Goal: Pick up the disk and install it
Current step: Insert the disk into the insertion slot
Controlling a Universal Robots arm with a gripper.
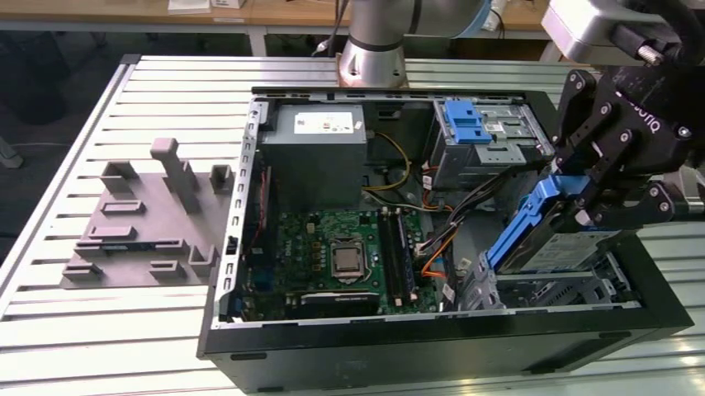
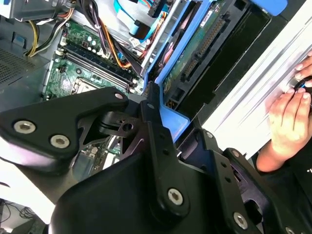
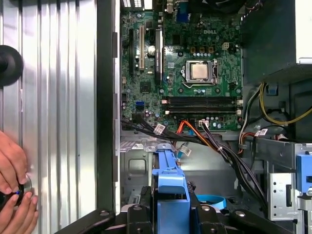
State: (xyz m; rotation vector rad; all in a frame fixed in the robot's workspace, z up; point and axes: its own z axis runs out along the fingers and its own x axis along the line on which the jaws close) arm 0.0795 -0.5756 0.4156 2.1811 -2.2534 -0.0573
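- One arm, tool (image 1: 592, 208) clamped on the blue handle end of the disk (image 1: 560, 247); fingers closed against both sides of the handle, seen in the first wrist view too (tool (image 3: 170, 213), disk (image 3: 168, 178)).
- Disk is off the bench (image 1: 88, 330), tilted, upper end in the tool, lower end down inside the open PC case (image 1: 441, 351) at the corner on the exterior view's right.
- Blue side rail faces the inside of the case; silver face with label faces the exterior view's right.
- Metal drive bay (image 1: 551, 290) sits directly under the disk's lower end; cannot tell if they touch.
- Second wrist view: disk (image 2: 195, 53) shows its green circuit-board underside and blue rail, next to the cable bundle.
- Motherboard (image 1: 330, 256) with CPU in its socket (image 1: 348, 257) lies in the case floor, well apart from the disk.
- Grey power supply (image 1: 319, 140) at the far end of the case; drive cage with blue latch (image 1: 484, 132) beside it, just beyond the tool.
- Orange, yellow and black cables (image 1: 441, 247) run between cage and motherboard.
- Grey fixture plate (image 1: 144, 223) lies on the bench on the exterior view's left, clear of the case.
- Person's hands (image 3: 14, 195) rest on the bench outside the case wall, holding a small dark object; one hand (image 2: 287, 117) also shows in the second wrist view.
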